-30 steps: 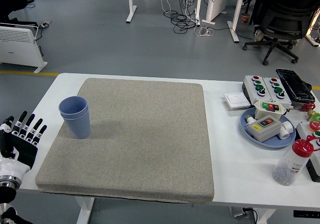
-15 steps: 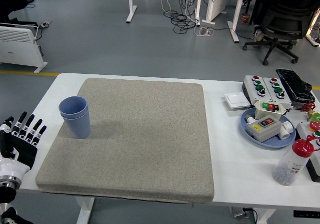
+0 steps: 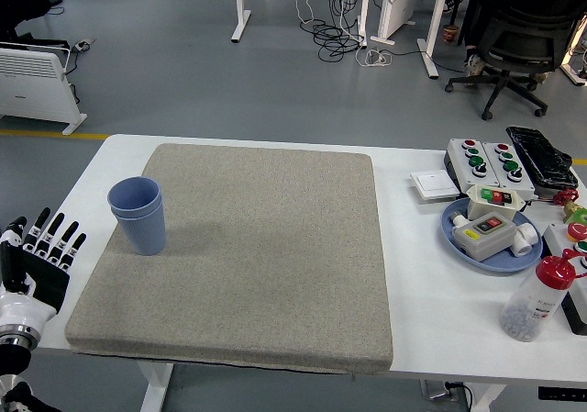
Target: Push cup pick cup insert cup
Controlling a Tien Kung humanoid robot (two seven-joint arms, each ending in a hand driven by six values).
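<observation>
Two blue cups [image 3: 138, 215] stand nested, one inside the other, upright on the left part of the grey mat [image 3: 248, 247]. My left hand [image 3: 37, 251] is at the picture's left edge, beside the mat's left side and left of and below the cups, apart from them. Its fingers [image 3: 50, 230] are straight and spread and hold nothing. My right arm is out of view.
A blue plate [image 3: 459, 238] with switch boxes, a button box [image 3: 486, 158], a white wall switch [image 3: 434, 184], a black tray [image 3: 541, 155] and a red-capped bottle [image 3: 537, 299] crowd the table's right side. An office chair and table legs stand on the floor beyond.
</observation>
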